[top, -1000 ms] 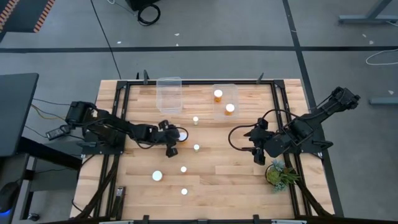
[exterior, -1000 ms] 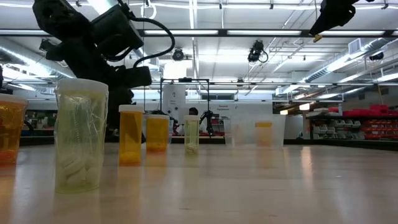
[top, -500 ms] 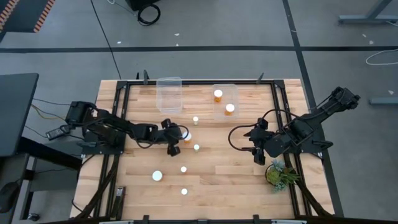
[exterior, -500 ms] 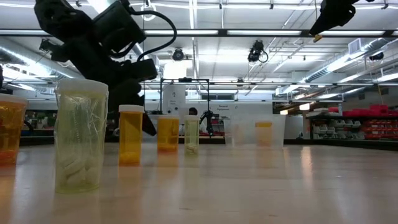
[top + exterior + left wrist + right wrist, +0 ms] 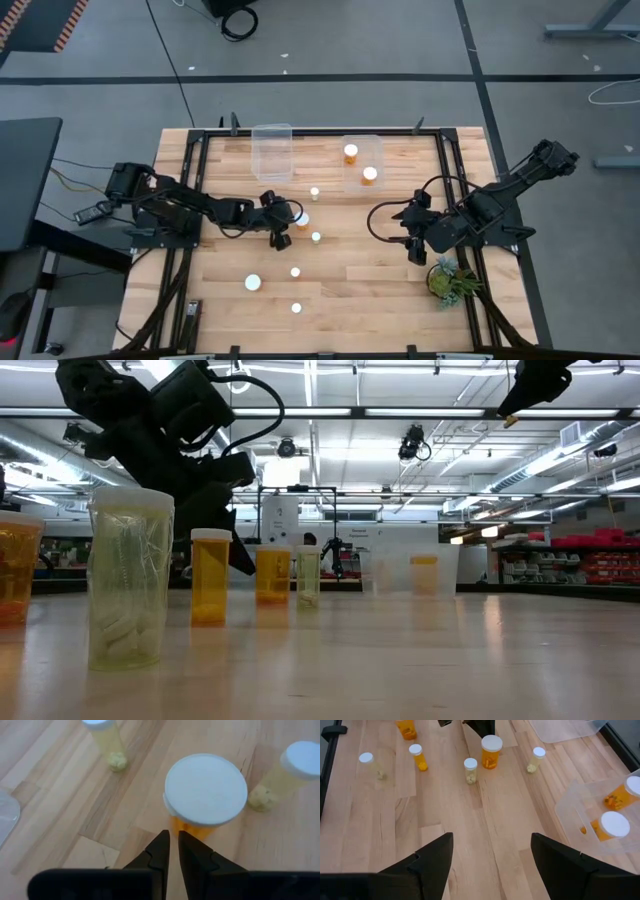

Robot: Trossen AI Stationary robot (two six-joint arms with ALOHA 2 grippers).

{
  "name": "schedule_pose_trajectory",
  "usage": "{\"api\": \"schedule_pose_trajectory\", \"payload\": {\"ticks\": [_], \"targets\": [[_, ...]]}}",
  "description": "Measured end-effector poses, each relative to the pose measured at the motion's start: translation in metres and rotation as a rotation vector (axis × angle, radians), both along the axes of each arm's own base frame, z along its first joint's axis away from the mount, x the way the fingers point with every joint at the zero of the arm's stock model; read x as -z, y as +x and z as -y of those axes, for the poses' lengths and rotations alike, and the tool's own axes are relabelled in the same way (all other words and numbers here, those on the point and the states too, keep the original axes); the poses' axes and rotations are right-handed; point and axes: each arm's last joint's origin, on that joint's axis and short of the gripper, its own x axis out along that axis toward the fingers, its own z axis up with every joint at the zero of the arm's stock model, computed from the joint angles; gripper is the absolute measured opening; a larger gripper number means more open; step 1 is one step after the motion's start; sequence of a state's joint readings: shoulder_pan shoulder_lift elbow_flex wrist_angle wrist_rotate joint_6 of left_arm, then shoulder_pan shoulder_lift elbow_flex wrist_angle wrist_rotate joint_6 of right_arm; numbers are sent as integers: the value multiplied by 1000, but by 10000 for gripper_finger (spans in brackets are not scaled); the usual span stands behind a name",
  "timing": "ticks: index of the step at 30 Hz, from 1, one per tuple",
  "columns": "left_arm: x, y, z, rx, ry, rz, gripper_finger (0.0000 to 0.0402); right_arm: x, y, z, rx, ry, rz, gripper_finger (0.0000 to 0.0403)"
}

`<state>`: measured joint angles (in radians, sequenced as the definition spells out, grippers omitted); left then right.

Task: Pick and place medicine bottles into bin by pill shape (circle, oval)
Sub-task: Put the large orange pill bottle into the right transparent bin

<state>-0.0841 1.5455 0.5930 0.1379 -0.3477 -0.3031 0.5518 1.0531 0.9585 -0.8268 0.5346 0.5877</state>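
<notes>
A wide amber bottle with a white cap (image 5: 300, 218) stands upright on the table near its middle; it also shows in the low view (image 5: 272, 573) and the left wrist view (image 5: 206, 790). My left gripper (image 5: 284, 222) is shut, with its tips (image 5: 172, 837) against this bottle's left side. Several smaller bottles stand around it, such as one (image 5: 314, 193) toward the far edge and one (image 5: 316, 237) toward the near edge. My right gripper (image 5: 413, 246) is open and empty at the table's right (image 5: 490, 855). My left gripper's shut fingertips (image 5: 162, 842) stand against the wide bottle's amber side wall (image 5: 192, 829), just below the cap. They come slanting down from the table's left. The bottle stands upright with its base on the table.
Two clear bins stand at the far edge: the left bin (image 5: 272, 150) holds nothing I can see, and the right bin (image 5: 362, 140) holds two amber bottles (image 5: 351, 153). More bottles stand toward the near edge (image 5: 253, 283). A green potted plant (image 5: 450, 280) stands at the near right.
My left gripper has gone a little toward the table's right edge, and the wide amber bottle has slid upright the same way ahead of its tips. The other bottles have stayed where they were.
</notes>
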Motion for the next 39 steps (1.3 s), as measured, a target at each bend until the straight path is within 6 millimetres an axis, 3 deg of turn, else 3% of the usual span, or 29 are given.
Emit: {"api": "schedule_pose_trajectory", "payload": {"ticks": [8,14,29,39], "targets": [[3,1,1,6,-47,-4,43,0,0,0,2,2,1,275],[24,5,2,-3,-62,-70,34,0,0,0,2,3,1,275],[4,39,4,86,17,-8,19,-1,1,0,3,-3,17,275],[18,45,-2,59,28,-15,16,3,6,-3,10,-11,5,275]]}}
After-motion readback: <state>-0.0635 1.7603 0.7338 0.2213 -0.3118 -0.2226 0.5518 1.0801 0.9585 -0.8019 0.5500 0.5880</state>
